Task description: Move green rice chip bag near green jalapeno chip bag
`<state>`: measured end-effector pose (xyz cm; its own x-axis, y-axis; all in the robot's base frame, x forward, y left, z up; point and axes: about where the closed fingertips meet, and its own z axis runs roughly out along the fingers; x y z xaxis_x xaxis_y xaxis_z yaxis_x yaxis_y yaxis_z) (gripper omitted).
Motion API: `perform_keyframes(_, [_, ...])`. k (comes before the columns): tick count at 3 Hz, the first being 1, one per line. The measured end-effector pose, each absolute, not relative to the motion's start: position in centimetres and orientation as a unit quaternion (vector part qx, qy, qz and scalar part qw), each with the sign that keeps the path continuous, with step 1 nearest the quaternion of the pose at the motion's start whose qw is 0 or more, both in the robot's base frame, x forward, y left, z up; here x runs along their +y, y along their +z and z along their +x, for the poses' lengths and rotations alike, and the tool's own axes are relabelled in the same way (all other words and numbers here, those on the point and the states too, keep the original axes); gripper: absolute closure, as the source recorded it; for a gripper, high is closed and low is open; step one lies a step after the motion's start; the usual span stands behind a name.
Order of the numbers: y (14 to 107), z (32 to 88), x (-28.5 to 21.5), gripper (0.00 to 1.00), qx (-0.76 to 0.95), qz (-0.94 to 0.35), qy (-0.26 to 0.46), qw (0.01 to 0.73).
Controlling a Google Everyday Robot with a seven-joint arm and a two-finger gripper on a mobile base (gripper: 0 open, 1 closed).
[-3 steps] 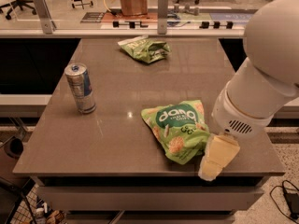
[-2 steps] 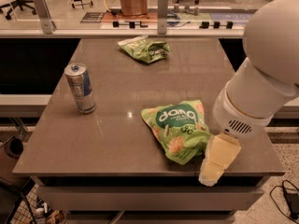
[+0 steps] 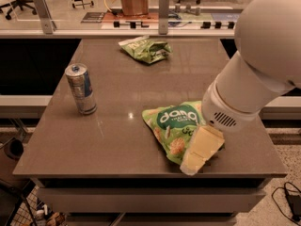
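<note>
The green rice chip bag lies flat near the table's front right, lime green with a dark round logo and white lettering. The green jalapeno chip bag, smaller and duller with a white band, lies at the far middle of the table. My gripper hangs off the big white arm and hovers over the rice bag's right front edge, overlapping it. The arm hides that side of the bag.
A silver and blue drink can stands upright at the table's left. The brown table ends close in front of the rice bag. A glass barrier and a brown paper bag stand beyond the far edge.
</note>
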<state>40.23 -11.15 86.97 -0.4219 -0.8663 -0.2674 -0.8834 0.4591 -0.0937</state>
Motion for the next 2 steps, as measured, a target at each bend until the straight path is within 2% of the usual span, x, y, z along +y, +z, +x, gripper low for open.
perform_keyframes(2, [82.7, 43.9, -9.2, 0.00, 0.858, -0.481, 0.043, 0.174])
